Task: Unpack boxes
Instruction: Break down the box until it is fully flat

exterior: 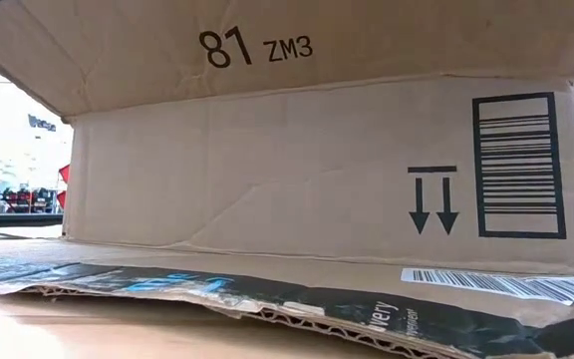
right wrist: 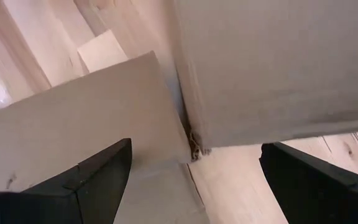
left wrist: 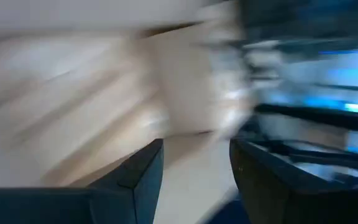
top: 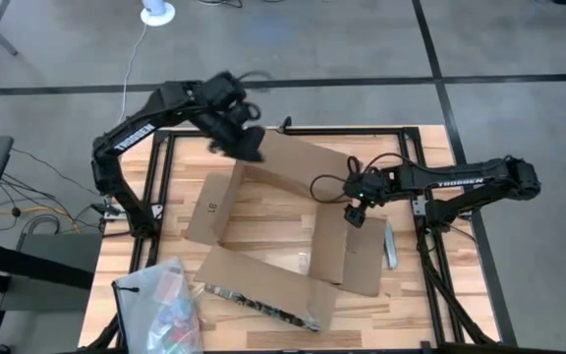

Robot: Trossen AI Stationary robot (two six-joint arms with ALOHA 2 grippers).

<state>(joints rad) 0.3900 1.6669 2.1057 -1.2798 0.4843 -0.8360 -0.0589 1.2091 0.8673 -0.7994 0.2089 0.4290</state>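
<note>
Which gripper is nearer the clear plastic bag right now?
Left. The left gripper is over the box's far-left flap, on the bag's side of the table; the right gripper hangs at the box's right flap, farther away.

Cardboard box (exterior: 267, 170): upper flap read "81 ZM3" (exterior: 255, 47); side wall carried a barcode block (exterior: 518, 166) beside two down-arrows under a bar (exterior: 432, 199). White barcode label (exterior: 506, 284) and tape reading partial "very" (exterior: 387, 317) on lower flap. Both arms marked "TROSSEN" (top: 460, 182).
</note>
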